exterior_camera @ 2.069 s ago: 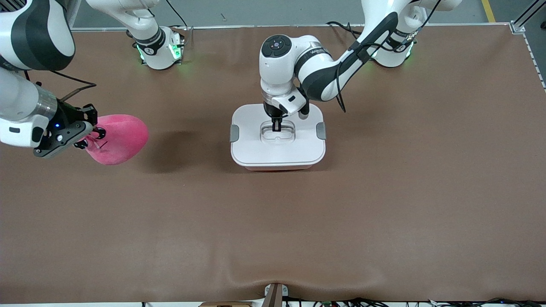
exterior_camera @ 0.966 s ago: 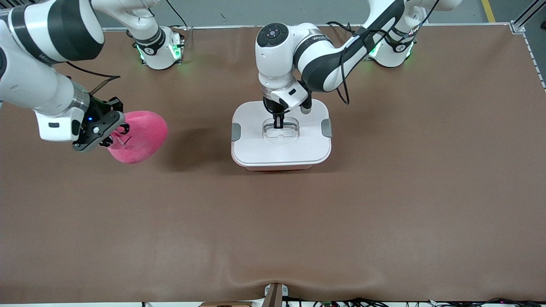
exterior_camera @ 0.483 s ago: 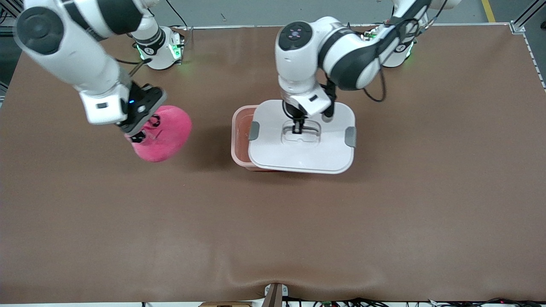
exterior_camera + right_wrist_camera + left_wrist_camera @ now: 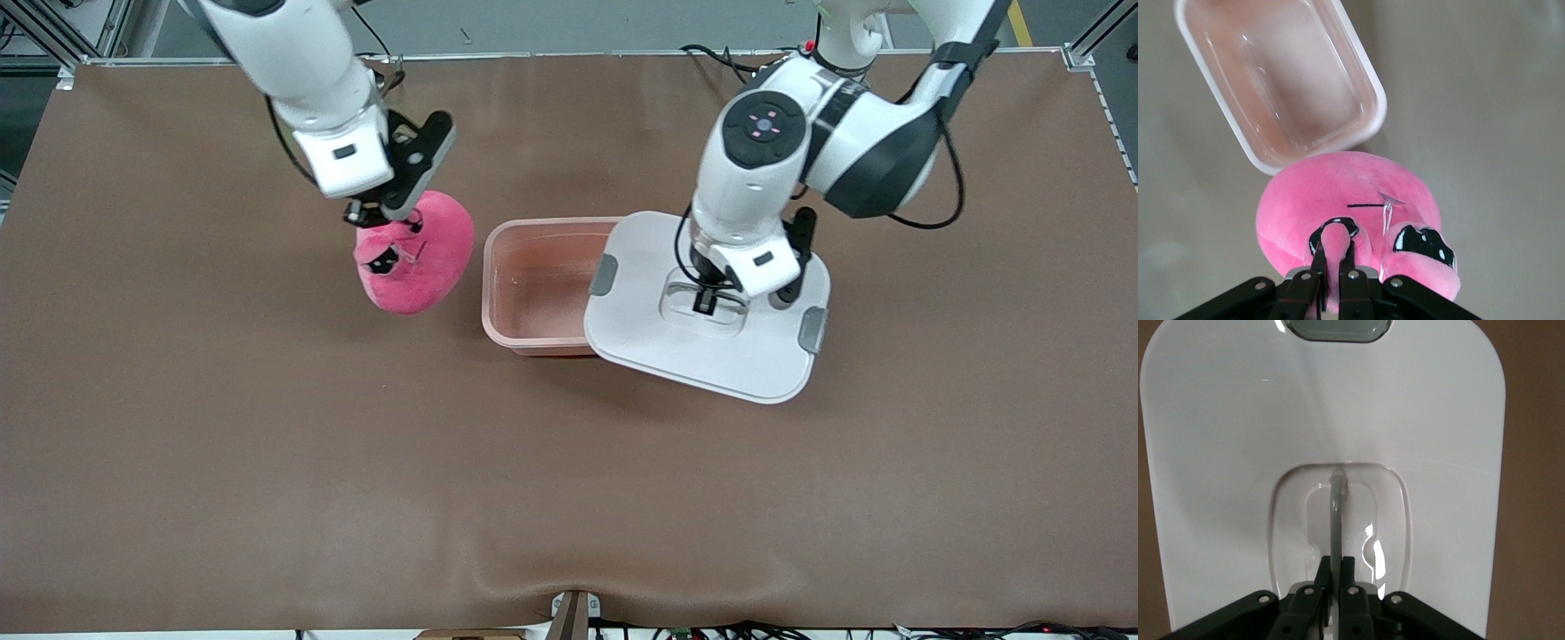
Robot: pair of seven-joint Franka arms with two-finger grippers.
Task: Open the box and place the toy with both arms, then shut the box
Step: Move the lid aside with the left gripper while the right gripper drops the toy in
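The pale pink box (image 4: 532, 283) stands open at mid-table, with nothing inside it (image 4: 1281, 80). Its white lid (image 4: 711, 342) hangs in the air, overlapping the box's edge toward the left arm's end. My left gripper (image 4: 707, 300) is shut on the lid's grey handle (image 4: 1335, 513), which runs between the jaws. The hot-pink toy (image 4: 416, 253) hangs beside the box toward the right arm's end, its dark eyes (image 4: 1421, 241) showing. My right gripper (image 4: 373, 213) is shut on a small ear (image 4: 1335, 247) of the toy.
Brown matting (image 4: 569, 498) covers the whole table. The lid's grey side clips (image 4: 605, 274) stick out at its two ends. A small fixture (image 4: 571, 613) sits at the table edge nearest the front camera.
The left arm has lifted the lid off the box and carried it toward its own end. The right arm has brought the toy across the table to just beside the box.
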